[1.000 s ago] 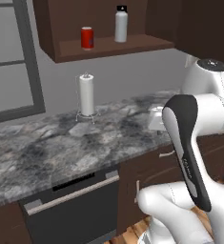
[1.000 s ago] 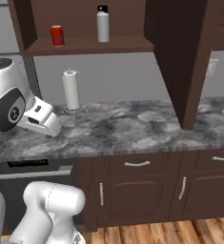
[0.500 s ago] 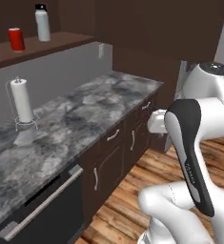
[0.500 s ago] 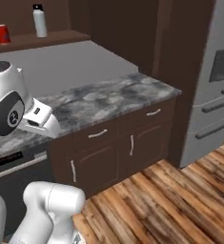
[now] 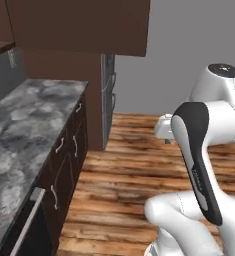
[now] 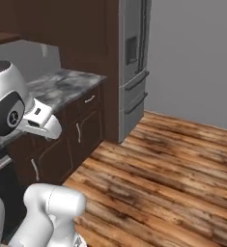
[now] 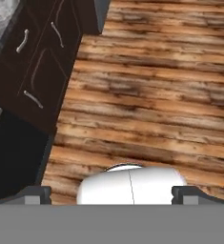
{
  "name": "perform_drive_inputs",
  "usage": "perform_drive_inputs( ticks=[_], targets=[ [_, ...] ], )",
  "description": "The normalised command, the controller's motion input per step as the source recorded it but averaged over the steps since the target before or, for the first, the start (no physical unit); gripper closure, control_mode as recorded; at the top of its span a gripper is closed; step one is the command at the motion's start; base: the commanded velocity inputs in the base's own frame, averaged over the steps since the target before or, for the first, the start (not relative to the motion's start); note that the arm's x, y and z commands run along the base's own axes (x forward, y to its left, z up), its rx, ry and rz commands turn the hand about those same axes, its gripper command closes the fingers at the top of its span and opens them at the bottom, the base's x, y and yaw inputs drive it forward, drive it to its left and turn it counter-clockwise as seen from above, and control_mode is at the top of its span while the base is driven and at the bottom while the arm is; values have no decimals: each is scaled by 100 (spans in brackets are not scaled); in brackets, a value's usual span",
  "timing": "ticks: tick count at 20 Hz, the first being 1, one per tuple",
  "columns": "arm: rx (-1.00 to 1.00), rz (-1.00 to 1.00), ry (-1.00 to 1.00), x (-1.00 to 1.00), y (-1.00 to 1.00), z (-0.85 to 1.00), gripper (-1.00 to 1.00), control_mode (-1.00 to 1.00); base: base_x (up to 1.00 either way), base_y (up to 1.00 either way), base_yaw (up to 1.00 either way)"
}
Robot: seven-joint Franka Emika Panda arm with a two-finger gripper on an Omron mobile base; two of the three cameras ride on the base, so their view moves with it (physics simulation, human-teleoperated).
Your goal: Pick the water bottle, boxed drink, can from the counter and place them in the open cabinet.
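Grey marbled bench (image 5: 24, 130) is running along the left with none of the three drinks standing on the stretch in view, so progress is hard to judge. Its square end is stopping just short of the steel fridge (image 6: 132, 62). The end effector (image 7: 111, 195) is hanging released, grasping nothing, over wide open wooden floor (image 6: 173, 164) offering plenty of turning room.

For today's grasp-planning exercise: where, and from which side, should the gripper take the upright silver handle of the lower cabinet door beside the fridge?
Grip the door handle at mid-length, coming straight in from the floor side, one finger either side. It is a slim upright bow standing off the door, so its middle likely leaves most room.
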Motion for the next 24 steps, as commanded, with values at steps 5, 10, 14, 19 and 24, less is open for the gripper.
perform_drive_inputs(
  ticks=[5,10,14,19,24],
  targets=[
    [0,0,0,0,0,0,-100,100,-40,-1,-80],
    [0,0,0,0,0,0,-100,100,-8,-62,-52],
    [0,0,0,0,0,0,-100,100,58,-84,11],
    [0,0,0,0,0,0,-100,100,93,-68,17],
    [0,0,0,0,0,0,-100,100,100,-28,0]
  ],
)
